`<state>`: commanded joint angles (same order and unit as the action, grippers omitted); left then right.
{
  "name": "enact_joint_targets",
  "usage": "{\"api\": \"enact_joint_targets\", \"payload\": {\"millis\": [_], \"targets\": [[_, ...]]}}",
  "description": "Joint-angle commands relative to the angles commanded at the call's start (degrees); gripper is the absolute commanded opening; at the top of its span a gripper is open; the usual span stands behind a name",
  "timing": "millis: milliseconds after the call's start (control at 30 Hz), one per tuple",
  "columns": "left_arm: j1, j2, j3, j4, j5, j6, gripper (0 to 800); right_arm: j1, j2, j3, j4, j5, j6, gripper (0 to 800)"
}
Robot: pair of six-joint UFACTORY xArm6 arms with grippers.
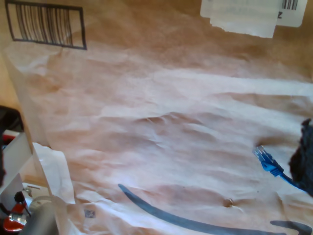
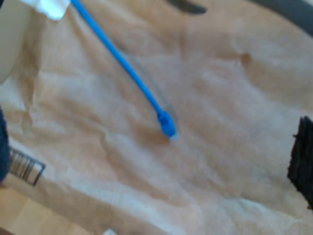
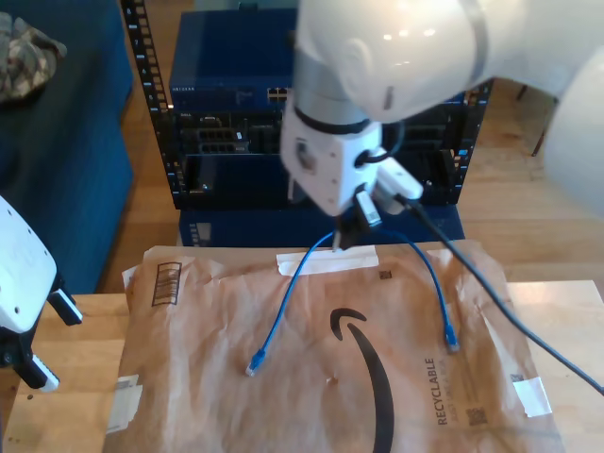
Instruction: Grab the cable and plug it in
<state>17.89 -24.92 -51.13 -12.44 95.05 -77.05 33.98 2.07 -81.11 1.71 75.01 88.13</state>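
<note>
My first claw (image 3: 344,236) hangs over the far edge of a brown paper envelope (image 3: 217,415) that lies flat on the wooden bench (image 3: 85,359), and it is open and not holding the blue cable (image 3: 283,311). From its middle the cable runs in two strands. One runs left and nearer, crossing a white strip (image 3: 326,260) stuck to the envelope, and ends in the left plug (image 3: 257,363), which rests on the paper between a printed barcode box (image 3: 165,283) and the black curved logo. The other strand arcs to the exterior view's right and ends in the right plug (image 3: 452,340), also lying on the paper, just beside the word RECYCLABLE. In the first wrist view a clear-tipped plug sits on the crumpled paper and its cable leads off behind a dark finger at the picture's edge. The second wrist view (rather blurred) shows the left plug with its cable stretched straight back across the paper. My second claw (image 3: 47,342) is at the exterior view's left, over the bench beside the envelope and well apart from the cable; its two dark tips stand apart with nothing between them. Beyond the far edge of the bench stands a dark blue equipment rack (image 3: 226,142).
</note>
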Motion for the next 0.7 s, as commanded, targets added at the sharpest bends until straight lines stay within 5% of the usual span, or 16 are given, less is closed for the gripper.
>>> {"api": "enact_joint_targets", "payload": {"millis": [400, 700], "targets": [[0.2, 0.0, 0.0, 0.1, 0.3, 0.2, 800, 3.6, 2.8, -2.4, -0.2, 4.7, -16.7, 796], [0.2, 0.0, 0.0, 0.1, 0.3, 0.2, 800, 3.8, 4.0, -0.7, -0.4, 4.2, -18.5, 798]]}}
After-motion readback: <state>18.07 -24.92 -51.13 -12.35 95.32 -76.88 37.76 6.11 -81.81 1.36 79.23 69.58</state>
